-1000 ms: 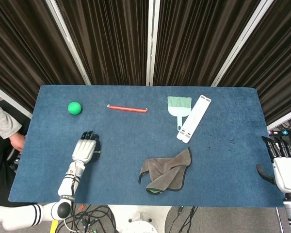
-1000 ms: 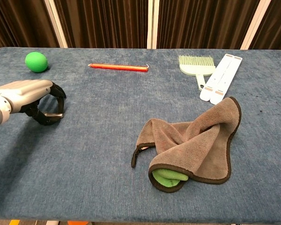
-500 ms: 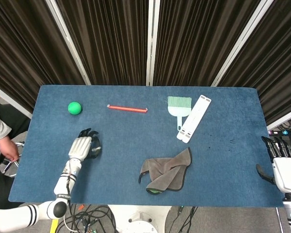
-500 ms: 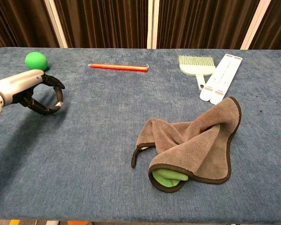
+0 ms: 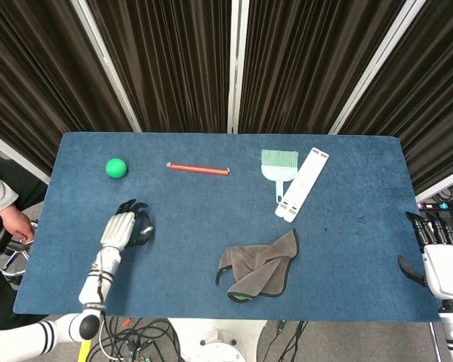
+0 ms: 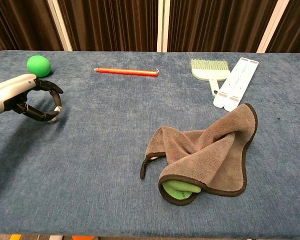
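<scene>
Green ball [image 6: 38, 65] lies just beyond left hand [image 6: 27, 97], apart.

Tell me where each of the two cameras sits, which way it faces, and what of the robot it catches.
Head view: high above the near edge, looking down on the whole blue table; shows the left hand with its forearm and the right hand at the right edge.
Chest view: low at the near edge, looking across the tabletop toward the curtains; shows only the left hand.
Shared: left hand, green ball, red rod, brush, grey cloth.
</scene>
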`<state>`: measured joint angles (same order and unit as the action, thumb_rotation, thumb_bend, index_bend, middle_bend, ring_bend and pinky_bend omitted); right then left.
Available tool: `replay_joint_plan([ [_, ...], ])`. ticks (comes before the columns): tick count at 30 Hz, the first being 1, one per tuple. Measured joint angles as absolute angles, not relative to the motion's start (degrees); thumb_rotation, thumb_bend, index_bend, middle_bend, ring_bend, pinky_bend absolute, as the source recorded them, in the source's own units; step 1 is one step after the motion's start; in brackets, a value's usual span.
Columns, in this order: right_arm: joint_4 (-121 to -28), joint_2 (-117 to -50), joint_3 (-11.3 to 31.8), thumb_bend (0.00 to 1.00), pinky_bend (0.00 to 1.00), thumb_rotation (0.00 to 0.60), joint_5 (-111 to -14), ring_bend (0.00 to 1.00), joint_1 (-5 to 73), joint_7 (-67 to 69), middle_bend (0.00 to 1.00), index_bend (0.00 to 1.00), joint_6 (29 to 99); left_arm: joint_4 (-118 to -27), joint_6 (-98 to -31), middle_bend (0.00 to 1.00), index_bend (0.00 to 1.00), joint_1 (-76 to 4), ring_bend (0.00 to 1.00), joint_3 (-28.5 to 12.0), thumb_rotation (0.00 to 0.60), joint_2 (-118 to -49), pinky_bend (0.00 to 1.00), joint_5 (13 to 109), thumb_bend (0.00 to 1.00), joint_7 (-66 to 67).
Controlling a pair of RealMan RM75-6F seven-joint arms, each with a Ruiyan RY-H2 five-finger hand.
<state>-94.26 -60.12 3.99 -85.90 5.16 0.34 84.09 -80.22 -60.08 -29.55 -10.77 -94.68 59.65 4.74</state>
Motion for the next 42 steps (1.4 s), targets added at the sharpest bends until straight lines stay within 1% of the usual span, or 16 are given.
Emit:
replay_joint_plan([
  [13, -94.7, -60.0, 4.0, 0.26, 0.0, 0.6, -86.0, 0.0, 5.0, 0.0, 0.12, 0.03, 84.4, -75.6, -59.2, 0.17, 0.52, -27.3, 0.0, -11.6, 0.6, -95.3, 0.0, 62.3, 0.41, -6.7],
  [26, -94.7, -60.0, 4.0, 0.26, 0.0, 0.6, -86.1, 0.0, 4.9, 0.1, 0.12, 0.03, 84.5, -73.8, -59.5, 0.16, 0.45, -25.9, 0.0, -11.3, 0.6, -95.5, 0.0, 64.6, 0.42, -10.1],
  [33, -94.6, -59.9, 4.0, 0.26, 0.0, 0.6, -86.1, 0.0, 4.7, 0.3, 0.12, 0.03, 84.7, -74.2, -60.5, 0.16, 0.44, -25.5, 0.0, -11.0, 0.6, -95.5, 0.0, 65.9, 0.42, -9.8],
  [35, -94.5, -60.0, 4.0, 0.26, 0.0, 0.6, -86.2, 0.0, 4.7, 0.4, 0.12, 0.03, 84.8, -74.5, -60.8, 0.16, 0.43, -25.3, 0.0, -10.8, 0.6, -95.4, 0.0, 66.4, 0.42, -9.6],
  [37, -94.4, -60.0, 4.0, 0.26, 0.0, 0.6, -86.2, 0.0, 4.7, 0.5, 0.12, 0.03, 84.8, -75.1, -61.0, 0.15, 0.39, -25.2, 0.0, -10.6, 0.6, -95.2, 0.0, 66.9, 0.42, -9.5],
  [39, -94.4, -60.0, 4.0, 0.26, 0.0, 0.6, -86.2, 0.0, 4.7, 0.6, 0.12, 0.03, 84.8, -75.8, -61.3, 0.13, 0.3, -25.1, 0.0, -10.5, 0.6, -94.8, 0.0, 67.4, 0.42, -9.5],
  [42, -94.3, -59.9, 4.0, 0.26, 0.0, 0.6, -86.3, 0.0, 4.8, 0.6, 0.12, 0.03, 84.8, -77.4, -62.6, 0.13, 0.26, -24.8, 0.0, -10.3, 0.6, -93.8, 0.0, 69.0, 0.4, -9.5],
])
